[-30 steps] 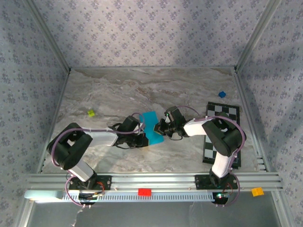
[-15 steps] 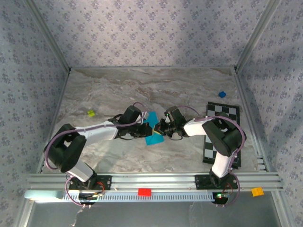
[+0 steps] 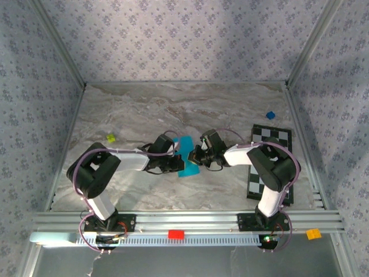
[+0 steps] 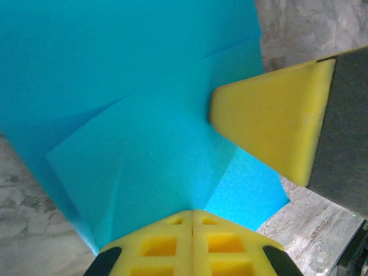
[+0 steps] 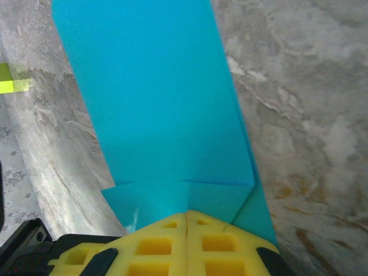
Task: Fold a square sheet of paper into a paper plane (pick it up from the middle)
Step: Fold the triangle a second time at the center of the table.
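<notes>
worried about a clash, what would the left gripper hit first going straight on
Left gripper is shut on the thin cyan-blue paper sheet, so that first; the right gripper's yellow finger probably lies just aside.

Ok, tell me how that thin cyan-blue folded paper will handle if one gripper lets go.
Probably floppy: the thin cyan-blue folded paper shows soft creases between the shut left gripper and right gripper, so a freed side would likely droop. Being so thin it is likely very light, apt to slide or flutter when nudged.
</notes>
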Robot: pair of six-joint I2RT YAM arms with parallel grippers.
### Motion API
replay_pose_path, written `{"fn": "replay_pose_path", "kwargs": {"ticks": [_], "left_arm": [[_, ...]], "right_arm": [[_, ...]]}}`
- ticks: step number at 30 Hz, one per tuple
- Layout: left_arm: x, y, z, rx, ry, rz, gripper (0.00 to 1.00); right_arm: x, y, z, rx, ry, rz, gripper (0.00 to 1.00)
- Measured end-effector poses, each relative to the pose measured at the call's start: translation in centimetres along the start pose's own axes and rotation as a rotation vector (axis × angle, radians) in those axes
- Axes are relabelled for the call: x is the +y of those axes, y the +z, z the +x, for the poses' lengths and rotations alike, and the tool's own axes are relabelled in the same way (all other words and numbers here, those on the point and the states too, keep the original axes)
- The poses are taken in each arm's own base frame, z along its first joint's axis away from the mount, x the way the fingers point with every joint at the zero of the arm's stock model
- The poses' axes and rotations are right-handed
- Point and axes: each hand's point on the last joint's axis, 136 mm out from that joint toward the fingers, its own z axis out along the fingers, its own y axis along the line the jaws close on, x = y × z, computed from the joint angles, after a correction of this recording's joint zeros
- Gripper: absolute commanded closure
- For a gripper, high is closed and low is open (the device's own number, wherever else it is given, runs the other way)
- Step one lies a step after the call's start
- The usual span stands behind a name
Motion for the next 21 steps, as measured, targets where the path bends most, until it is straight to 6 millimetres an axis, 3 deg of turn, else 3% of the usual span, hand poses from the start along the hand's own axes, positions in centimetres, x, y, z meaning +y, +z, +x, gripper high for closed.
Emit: {"fn": "replay_pose_path", "kwargs": {"ticks": [7,13,21], "left_arm": [[-0.1,0.0,0.1,-0.01,0.035,0.018,1.0],[-0.1,0.0,0.1,-0.01,0.053,0.018,1.0],[0.0,-0.1,0.1,-0.009,0.068,0.014,1.0]], "right_arm": [[0.6,-0.3,0.5,0.018,-0.049,0.008,1.0],[1.2,0.8,1.7,0.051,-0.085,-0.001,1.0],[0.3,0.4,0.5,0.047,-0.025,-0.061,1.0]]}}
